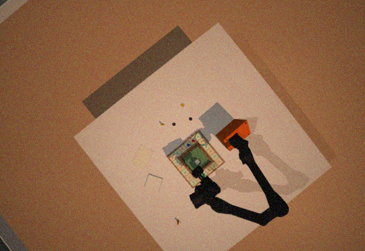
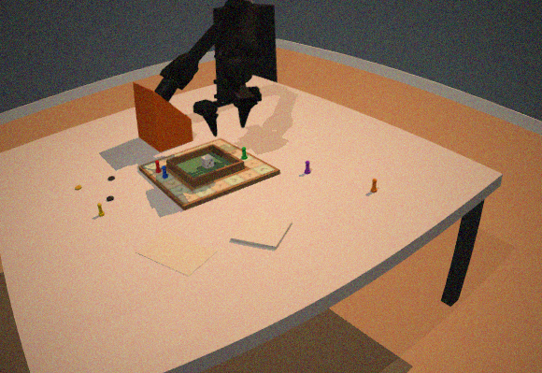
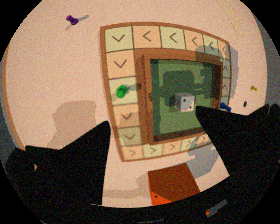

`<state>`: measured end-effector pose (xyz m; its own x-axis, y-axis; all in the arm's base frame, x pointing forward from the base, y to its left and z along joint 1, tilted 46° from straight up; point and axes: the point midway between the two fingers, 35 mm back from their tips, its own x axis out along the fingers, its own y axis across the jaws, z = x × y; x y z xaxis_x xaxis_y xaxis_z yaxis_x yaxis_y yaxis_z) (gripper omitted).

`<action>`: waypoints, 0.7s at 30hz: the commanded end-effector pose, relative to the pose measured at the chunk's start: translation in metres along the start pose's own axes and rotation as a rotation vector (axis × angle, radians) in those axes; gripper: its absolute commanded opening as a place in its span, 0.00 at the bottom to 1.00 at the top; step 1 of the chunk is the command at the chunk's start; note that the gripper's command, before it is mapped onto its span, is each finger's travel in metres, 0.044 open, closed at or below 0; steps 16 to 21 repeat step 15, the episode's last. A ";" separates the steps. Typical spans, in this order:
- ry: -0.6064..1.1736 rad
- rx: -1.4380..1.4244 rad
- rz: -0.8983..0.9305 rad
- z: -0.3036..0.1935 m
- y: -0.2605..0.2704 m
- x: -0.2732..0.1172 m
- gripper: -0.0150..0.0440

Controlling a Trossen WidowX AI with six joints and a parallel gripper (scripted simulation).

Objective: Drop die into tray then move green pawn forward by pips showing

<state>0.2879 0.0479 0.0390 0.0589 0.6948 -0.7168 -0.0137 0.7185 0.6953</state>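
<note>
The green pawn (image 1: pixel 204 175) (image 2: pixel 244 153) (image 3: pixel 122 91) stands upright on the board (image 2: pixel 234 180) (image 3: pixel 111 46), on the third square down from the upper left corner in the wrist view. My gripper (image 2: pixel 229 131) (image 3: pixel 154 117) is wide open and empty above the board, clear of the pawn. The die (image 1: pixel 197 161) (image 2: pixel 207 161) (image 3: pixel 185 102) lies in the wooden-walled tray (image 2: pixel 220 174) (image 3: pixel 147 117); its top pips are too blurred to count surely. The red pawn (image 1: pixel 193 141) (image 2: pixel 158 166) and blue pawn (image 1: pixel 188 145) (image 2: pixel 164 172) (image 3: pixel 225 107) stand close together on the board.
An orange-red block (image 1: pixel 239 132) (image 2: pixel 164 121) (image 3: pixel 173 182) stands beside the board near the arm. Purple (image 2: pixel 307 167) (image 3: pixel 72 20), orange (image 2: pixel 374 185) and yellow (image 2: pixel 100 209) pawns stand off the board. Small discs lie near the yellow pawn. Two thin flat pieces (image 2: pixel 178 255) (image 2: pixel 263 234) lie in front.
</note>
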 end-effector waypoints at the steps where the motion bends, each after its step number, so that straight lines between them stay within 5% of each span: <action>1: 0.007 0.045 -0.025 -0.039 -0.040 -0.026 1.00; 9: 0.020 0.082 0.037 -0.121 -0.072 -0.058 1.00; 21: 0.012 0.083 0.004 -0.093 -0.070 -0.052 1.00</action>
